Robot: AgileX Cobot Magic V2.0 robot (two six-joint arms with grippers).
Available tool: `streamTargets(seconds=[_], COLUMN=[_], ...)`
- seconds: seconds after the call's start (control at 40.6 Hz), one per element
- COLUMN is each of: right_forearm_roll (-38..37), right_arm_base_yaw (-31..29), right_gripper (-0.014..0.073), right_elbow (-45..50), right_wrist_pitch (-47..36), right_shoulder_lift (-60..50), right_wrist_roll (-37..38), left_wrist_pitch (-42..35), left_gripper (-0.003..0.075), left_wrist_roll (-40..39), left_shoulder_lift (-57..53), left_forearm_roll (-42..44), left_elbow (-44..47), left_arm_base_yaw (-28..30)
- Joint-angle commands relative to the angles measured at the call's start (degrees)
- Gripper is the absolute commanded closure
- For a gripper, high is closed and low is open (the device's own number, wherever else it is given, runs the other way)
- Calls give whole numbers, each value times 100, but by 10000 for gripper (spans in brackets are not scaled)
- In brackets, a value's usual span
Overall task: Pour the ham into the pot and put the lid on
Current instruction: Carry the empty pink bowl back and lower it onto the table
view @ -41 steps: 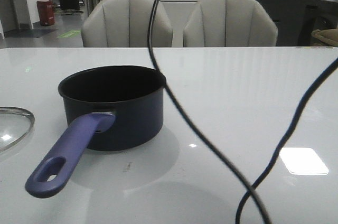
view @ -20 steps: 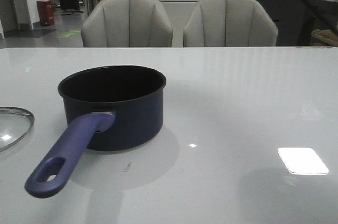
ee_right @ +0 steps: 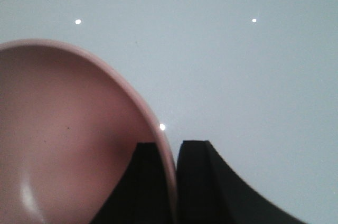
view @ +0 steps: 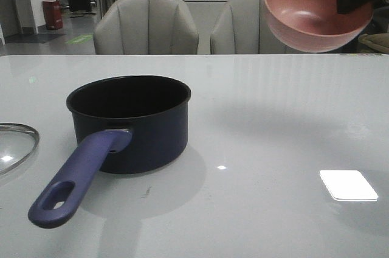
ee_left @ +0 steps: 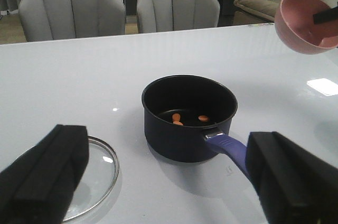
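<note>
The dark navy pot (view: 130, 124) stands left of centre on the white table, its blue handle (view: 76, 179) pointing toward me. In the left wrist view the pot (ee_left: 187, 118) holds three small orange ham chunks (ee_left: 178, 119). The glass lid (view: 15, 143) lies flat at the left edge, also seen as the lid (ee_left: 90, 174) beside the pot. My right gripper (ee_right: 171, 152) is shut on the rim of the empty pink bowl (view: 316, 8), held high at the upper right. My left gripper (ee_left: 169, 176) hangs open above the table, between lid and pot handle.
Two grey chairs (view: 146, 27) stand behind the table's far edge. A bright light patch (view: 348, 185) reflects on the table (view: 273, 118) at the right front.
The pink bowl has swung from above the pot rightward and come down into view at the upper right. The cables that crossed the front view are gone.
</note>
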Motion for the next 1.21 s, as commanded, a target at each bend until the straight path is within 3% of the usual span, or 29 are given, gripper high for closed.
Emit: streamTargets(seconds=[0.0, 0.172, 0.246, 0.419, 0.567, 0.764, 1.059, 1.182], right_forearm_roll=[-285, -1308, -2186, -5164, -6659, -6968, -6498, -6498], right_arm_base_yaw=[-96, -96, -96, -96, -96, -96, -96, -55], right_gripper=[459, 459, 459, 459, 459, 459, 453, 346], right_elbow=[-23, 116, 110, -79, -422, -828, -1490, -1680], right_wrist_pitch=[187, 721, 995, 1605, 1952, 1961, 2567, 2838], right_shoulder_lift=[-91, 150, 298, 686, 900, 1103, 1904, 2169], right_wrist_roll=[111, 1097, 1894, 4551, 6317, 6663, 6775, 6744], left_wrist_pitch=[-411, -411, -411, -411, -411, -411, -411, -411], left_gripper=[83, 83, 83, 83, 83, 83, 83, 83], left_wrist_roll=[-12, -12, -12, -12, -12, -12, -12, -12], left_shoulder_lift=[-15, -15, -15, -15, -15, -15, -15, -15], left_forearm_roll=[-30, -30, -30, -30, -30, -30, -30, -30], left_elbow=[-151, -151, -151, -151, -151, -151, -151, -151], left_arm_base_yaw=[-40, -40, -40, -40, -40, -40, -40, -40])
